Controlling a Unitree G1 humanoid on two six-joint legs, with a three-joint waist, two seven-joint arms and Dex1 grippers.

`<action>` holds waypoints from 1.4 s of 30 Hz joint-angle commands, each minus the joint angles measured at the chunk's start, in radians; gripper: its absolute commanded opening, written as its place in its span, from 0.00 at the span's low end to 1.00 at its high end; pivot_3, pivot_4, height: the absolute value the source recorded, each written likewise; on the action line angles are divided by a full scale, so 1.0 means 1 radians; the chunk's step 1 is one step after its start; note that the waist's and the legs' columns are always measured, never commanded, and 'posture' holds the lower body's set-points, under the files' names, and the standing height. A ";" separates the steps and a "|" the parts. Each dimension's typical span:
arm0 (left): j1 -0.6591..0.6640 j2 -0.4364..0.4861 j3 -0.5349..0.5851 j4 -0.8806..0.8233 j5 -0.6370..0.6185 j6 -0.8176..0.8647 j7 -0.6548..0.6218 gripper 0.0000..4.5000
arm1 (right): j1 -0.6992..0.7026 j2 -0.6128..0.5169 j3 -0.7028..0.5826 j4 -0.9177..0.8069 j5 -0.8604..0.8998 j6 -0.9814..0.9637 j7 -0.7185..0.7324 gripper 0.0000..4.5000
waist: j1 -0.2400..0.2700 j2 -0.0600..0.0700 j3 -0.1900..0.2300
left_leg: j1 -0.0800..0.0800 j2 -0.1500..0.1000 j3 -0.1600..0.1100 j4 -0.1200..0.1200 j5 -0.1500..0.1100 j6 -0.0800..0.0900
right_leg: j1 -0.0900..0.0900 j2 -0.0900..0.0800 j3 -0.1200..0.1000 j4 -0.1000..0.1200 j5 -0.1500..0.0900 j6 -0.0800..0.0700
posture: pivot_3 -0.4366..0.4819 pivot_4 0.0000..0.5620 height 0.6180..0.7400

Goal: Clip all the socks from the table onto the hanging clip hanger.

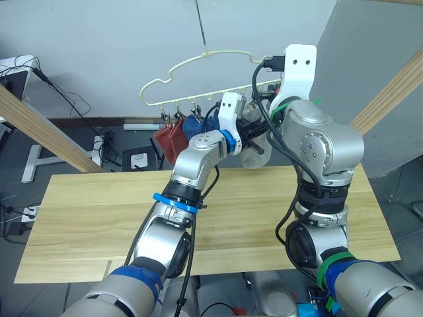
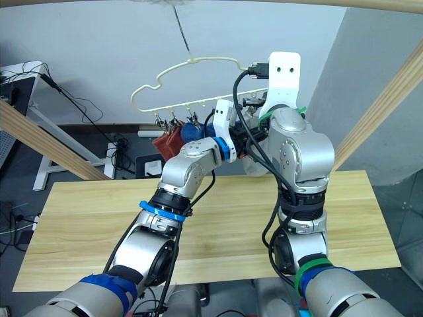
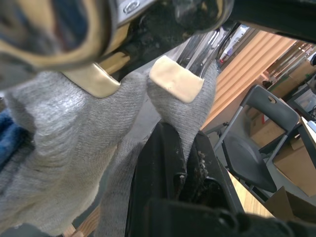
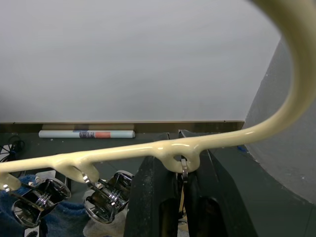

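Left gripper (image 3: 173,143) jaws clamped on a grey sock (image 3: 64,148), right gripper (image 4: 180,170) jaws clamped on the clip hanger (image 1: 198,63): a swinging hanger could drop the sock onto the counter (image 1: 86,218).

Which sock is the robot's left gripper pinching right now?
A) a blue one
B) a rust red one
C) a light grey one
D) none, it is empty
C: in the left wrist view, the left gripper has its black fingers closed on a fold of the light grey sock, up by the clip hanger.
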 commanded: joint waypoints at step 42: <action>0.435 0.348 0.039 -0.827 -0.109 0.280 -0.039 0.99 | 0.616 -0.456 -0.126 -0.613 0.500 0.122 0.640 0.69 | -0.021 0.000 -0.001 | 0.005 0.000 0.000 0.001 0.000 0.000 | 0.003 0.001 0.002 0.003 -0.003 0.006 | 0.22 0.46 1.00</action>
